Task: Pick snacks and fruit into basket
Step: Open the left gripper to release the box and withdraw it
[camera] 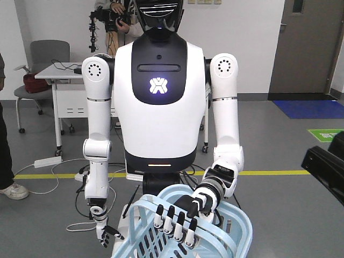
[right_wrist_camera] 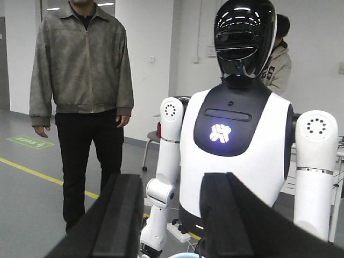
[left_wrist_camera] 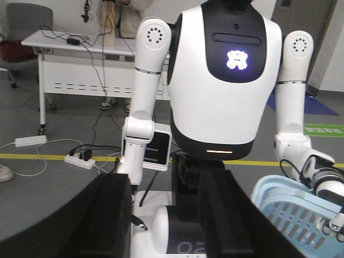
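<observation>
While a humanoid (left_wrist_camera: 231, 102) holds the basket (left_wrist_camera: 293, 215) at five o'clock, the left gripper (left_wrist_camera: 164, 180) and right gripper (right_wrist_camera: 171, 180) gape empty; best locate the unseen snacks before reaching.

Hardly any text can be read. The one clear mark is the logo (camera: 157, 86) glowing white on the black chest panel of the humanoid (camera: 156, 123). It is an angular, X-like emblem with no letters beside it, and it shows in all three views. A green floor sign (camera: 325, 134) near the wall carries white markings that are too small and blurred to make out. Pale rounded characters low on the humanoid's base (left_wrist_camera: 172, 236) are cut off by the picture's lower edge and cannot be read.
</observation>
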### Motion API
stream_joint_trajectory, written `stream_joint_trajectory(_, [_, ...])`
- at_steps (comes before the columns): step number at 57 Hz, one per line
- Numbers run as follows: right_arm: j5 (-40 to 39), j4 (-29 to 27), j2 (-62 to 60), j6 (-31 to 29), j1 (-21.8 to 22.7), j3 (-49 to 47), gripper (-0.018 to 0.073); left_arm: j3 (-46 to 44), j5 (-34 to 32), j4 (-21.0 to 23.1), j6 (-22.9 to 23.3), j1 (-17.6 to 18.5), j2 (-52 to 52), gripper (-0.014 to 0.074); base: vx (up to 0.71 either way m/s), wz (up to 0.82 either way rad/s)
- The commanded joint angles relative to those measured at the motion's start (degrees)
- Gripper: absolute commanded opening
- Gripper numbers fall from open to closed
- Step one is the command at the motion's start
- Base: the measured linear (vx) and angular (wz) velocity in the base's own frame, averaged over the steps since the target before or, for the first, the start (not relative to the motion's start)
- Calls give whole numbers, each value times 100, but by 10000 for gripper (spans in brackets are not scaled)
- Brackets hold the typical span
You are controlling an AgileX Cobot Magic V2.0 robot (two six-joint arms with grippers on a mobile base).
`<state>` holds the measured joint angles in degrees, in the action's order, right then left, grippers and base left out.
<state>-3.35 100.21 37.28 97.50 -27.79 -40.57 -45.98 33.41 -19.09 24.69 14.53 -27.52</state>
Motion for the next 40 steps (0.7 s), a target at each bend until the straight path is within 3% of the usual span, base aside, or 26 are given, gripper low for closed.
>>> stream_joint_trajectory(1, [189, 148, -137, 58, 26, -61, 329, -190, -130, -246, 67, -19, 191, 408, 0, 0])
stream_joint_trajectory(10, [335, 148, -144, 101, 26, -61, 329, -190, 191, -239, 67, -19, 405, 408, 0, 0])
stream_joint_trajectory(40, [431, 172, -144, 98, 26, -61, 329, -190, 191, -234, 13, -19, 422, 408, 0, 0])
